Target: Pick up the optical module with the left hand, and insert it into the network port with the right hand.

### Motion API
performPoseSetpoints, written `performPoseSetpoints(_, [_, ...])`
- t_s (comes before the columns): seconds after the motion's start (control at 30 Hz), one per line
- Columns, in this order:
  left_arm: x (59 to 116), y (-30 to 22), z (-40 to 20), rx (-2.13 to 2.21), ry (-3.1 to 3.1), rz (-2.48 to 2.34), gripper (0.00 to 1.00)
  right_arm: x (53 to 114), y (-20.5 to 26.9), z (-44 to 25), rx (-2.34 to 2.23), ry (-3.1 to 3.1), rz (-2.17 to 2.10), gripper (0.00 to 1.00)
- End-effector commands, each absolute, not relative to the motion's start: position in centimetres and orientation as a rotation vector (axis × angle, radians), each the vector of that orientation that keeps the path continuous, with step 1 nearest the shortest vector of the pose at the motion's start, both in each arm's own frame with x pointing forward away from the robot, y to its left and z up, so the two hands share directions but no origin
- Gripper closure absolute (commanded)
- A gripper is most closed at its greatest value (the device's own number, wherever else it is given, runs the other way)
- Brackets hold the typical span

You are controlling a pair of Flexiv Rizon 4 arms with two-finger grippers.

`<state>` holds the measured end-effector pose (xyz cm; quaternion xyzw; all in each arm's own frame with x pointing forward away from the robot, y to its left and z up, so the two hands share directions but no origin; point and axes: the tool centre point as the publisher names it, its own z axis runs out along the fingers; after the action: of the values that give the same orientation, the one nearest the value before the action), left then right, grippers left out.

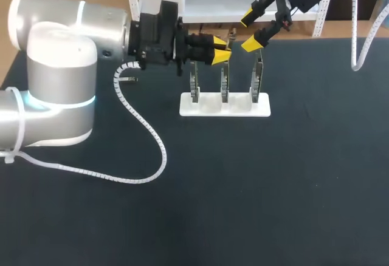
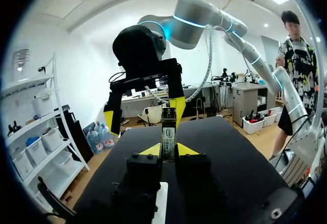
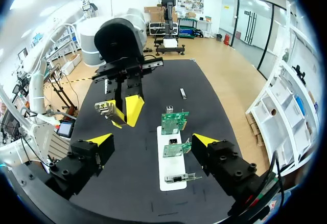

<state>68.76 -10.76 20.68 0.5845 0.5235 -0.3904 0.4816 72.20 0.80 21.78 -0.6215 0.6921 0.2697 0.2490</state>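
My left jaws are pinching the optical module [image 2: 168, 132] and hold it in the air, close to the three green cards [image 3: 174, 121] that stand upright in a white stand [image 1: 206, 105] on the dark tabletop [image 1: 243, 187]. My right jaws are spread wide near the module, and nothing is gripped between them.

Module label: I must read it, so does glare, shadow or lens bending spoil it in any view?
Left wrist view: the module, upright in the left end effector, is evenly lit, with no glare on its label. Right wrist view: it is small, and the mat's edges bow. Head view: it is too small to make out by the yellow tips.
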Motion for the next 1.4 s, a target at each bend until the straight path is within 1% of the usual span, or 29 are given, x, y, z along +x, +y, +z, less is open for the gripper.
performPoseSetpoints(0.03, [69.4,-11.5,20.6,1.433,1.268,-0.96,1.0,72.0,0.7,21.8,-1.689,1.885,0.73,0.0])
performPoseSetpoints(0.4, [70.6,-12.7,20.0,1.476,1.25,-0.99,1.0,72.0,0.7,21.8,-1.689,1.885,0.73,0.0])
performPoseSetpoints(0.93, [71.9,-10.9,19.4,1.498,1.27,-0.958,1.0,72.0,0.7,21.8,-1.689,1.885,0.73,0.0])
performPoseSetpoints(1.4, [72.9,-12.0,18.5,1.502,1.262,-0.989,1.0,72.0,0.7,21.8,-1.689,1.885,0.73,0.0])
